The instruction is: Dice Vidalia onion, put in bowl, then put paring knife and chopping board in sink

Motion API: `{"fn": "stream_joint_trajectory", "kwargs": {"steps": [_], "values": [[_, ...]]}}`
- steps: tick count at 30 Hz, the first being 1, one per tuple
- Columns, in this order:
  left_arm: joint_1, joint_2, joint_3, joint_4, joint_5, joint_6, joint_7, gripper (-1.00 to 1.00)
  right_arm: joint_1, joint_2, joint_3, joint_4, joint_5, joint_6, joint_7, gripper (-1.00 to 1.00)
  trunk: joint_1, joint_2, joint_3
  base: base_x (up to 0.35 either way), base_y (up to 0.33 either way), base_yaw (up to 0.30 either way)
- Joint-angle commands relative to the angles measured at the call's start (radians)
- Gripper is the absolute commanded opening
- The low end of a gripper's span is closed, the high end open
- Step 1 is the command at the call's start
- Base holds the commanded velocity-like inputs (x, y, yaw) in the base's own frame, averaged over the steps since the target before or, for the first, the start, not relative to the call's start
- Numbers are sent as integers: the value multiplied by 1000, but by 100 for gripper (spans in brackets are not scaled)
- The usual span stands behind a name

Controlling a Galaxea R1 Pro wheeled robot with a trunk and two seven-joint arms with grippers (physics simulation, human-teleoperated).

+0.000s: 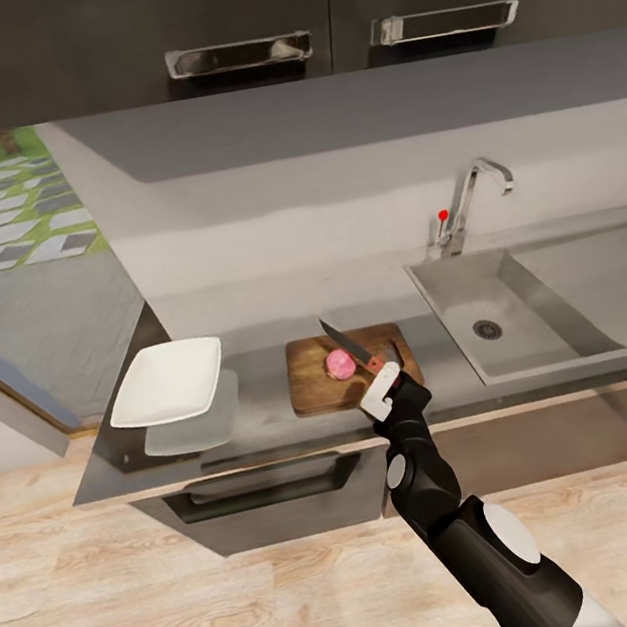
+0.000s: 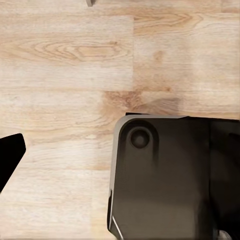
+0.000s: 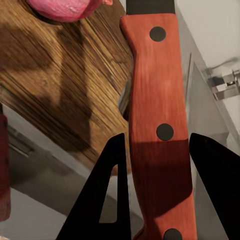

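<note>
The dark brown chopping board (image 1: 317, 386) lies on the grey countertop (image 1: 269, 417), left of the sink (image 1: 546, 312). The pinkish Vidalia onion (image 1: 340, 363) sits whole on the board. My right gripper (image 1: 387, 367) is shut on the red handle of the paring knife (image 1: 351, 343), whose dark blade slants over the board just behind the onion. In the right wrist view the knife handle (image 3: 159, 115) runs between my black fingers (image 3: 107, 195), with the onion (image 3: 62, 7) and the board (image 3: 55, 75) beyond. The white bowl (image 1: 167, 380) stands left of the board. My left gripper (image 2: 117, 147) hangs open over the floor.
An angular chrome tap (image 1: 470, 200) with a red knob (image 1: 443, 215) rises behind the sink. Dark wall cabinets (image 1: 306, 11) hang above. The worktop ends left of the bowl, beside a doorway. Pale wood floor (image 2: 65, 60) and my dark base (image 2: 165, 180) lie under the left arm.
</note>
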Motion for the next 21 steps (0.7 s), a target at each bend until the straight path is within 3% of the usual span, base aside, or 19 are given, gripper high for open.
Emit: {"fn": "stream_joint_trajectory", "kwargs": {"steps": [1,21], "values": [[0,0,-2,-2,5,-1,2,100,-1,0,2,-1,9,6,6,-100,1,-2,-3,0,0,0],[0,0,-3,-2,5,-1,2,100,-1,2,2,-1,12,7,5,-100,1,-2,-26,0,0,0]]}}
